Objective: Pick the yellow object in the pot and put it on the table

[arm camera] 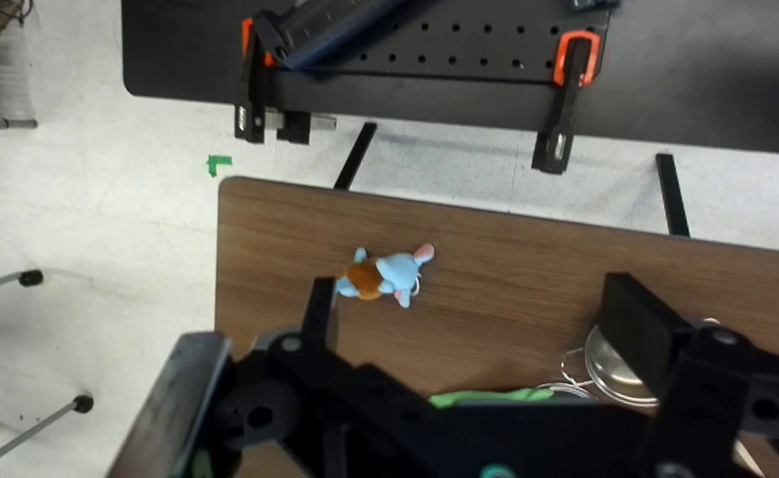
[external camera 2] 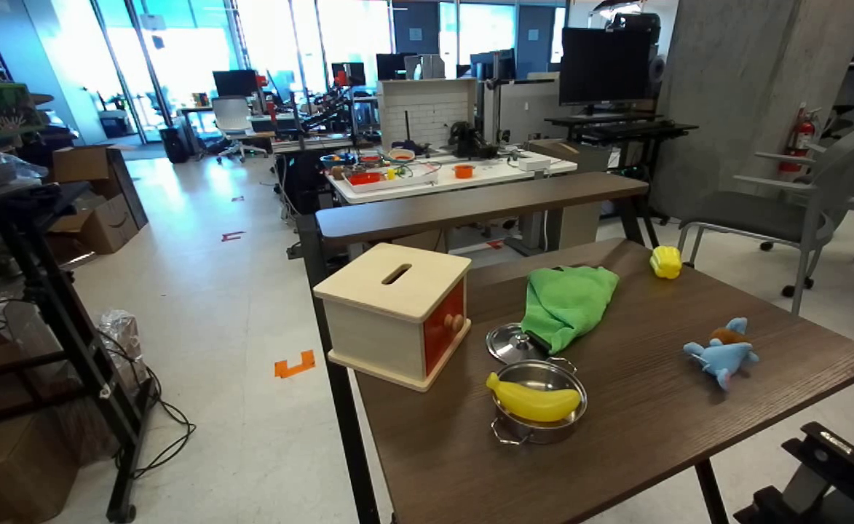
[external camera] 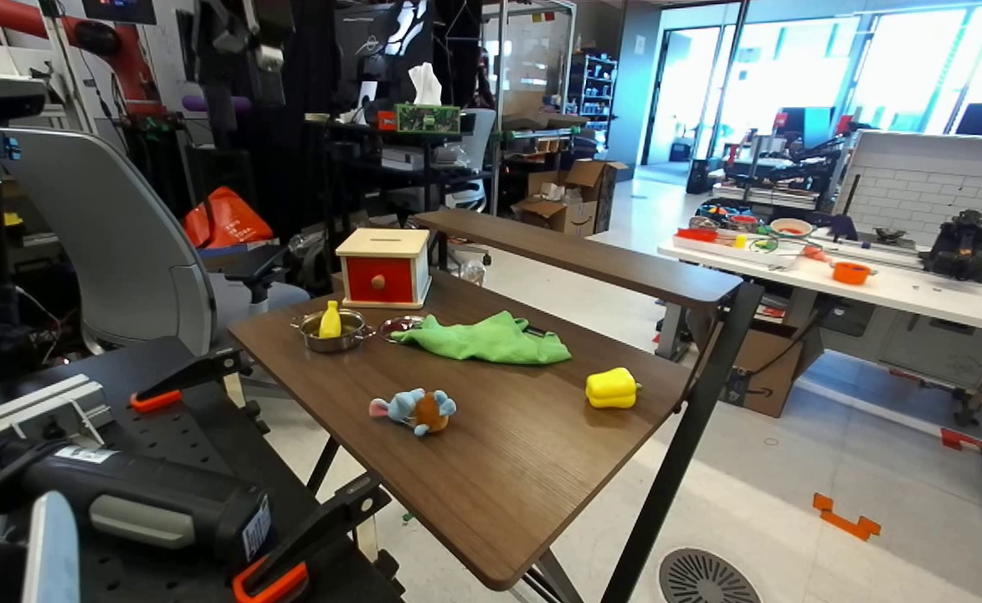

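The yellow object is a banana [external camera: 331, 321] standing out of the small round metal pot [external camera: 336, 343]. In an exterior view the banana [external camera 2: 536, 402] lies across the inside and rim of the pot [external camera 2: 543, 435], its tip over the edge. The pot is at one end of the brown wooden table [external camera: 491, 469]. In the wrist view my gripper [arm camera: 474, 285] is open and empty, high above the table [arm camera: 509, 265]. Its right finger covers part of the pot [arm camera: 615, 372], and the banana is hidden there. I cannot make out the gripper clearly in the exterior views.
A wooden box with a red drawer [external camera 2: 397, 313] stands beside the pot. A metal lid [external camera 2: 514, 343] and green cloth [external camera 2: 571, 302] lie close by. A plush toy [external camera: 415, 410] and yellow pepper [external camera: 612, 389] are farther along. A raised shelf [external camera: 574, 251] runs along one edge.
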Robot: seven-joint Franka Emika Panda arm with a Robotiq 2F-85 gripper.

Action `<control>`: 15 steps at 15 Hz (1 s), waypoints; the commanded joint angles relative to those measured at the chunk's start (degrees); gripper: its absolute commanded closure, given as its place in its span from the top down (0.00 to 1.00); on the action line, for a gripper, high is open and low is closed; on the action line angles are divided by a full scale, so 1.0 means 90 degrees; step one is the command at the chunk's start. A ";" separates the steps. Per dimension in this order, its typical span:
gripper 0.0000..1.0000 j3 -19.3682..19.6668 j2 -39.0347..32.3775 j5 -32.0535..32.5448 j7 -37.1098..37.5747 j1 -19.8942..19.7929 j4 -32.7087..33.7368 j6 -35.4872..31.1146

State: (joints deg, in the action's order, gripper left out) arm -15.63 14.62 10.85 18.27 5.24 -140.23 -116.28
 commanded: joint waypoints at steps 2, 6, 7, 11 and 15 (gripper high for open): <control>1.00 -0.0079 -0.1172 0.0798 0.0840 0.0136 0.0078 -0.1429; 1.00 0.0087 -0.1938 0.1206 0.1213 0.0323 0.0165 -0.2195; 1.00 0.0131 -0.2091 0.1294 0.1263 0.0370 0.0186 -0.2355; 1.00 0.0346 -0.2729 0.1477 0.1296 0.0603 0.0354 -0.3178; 1.00 0.0613 -0.3502 0.1533 0.1265 0.1016 0.0778 -0.3743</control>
State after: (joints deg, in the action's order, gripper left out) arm -12.76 -11.36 22.59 28.92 10.96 -137.11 -146.79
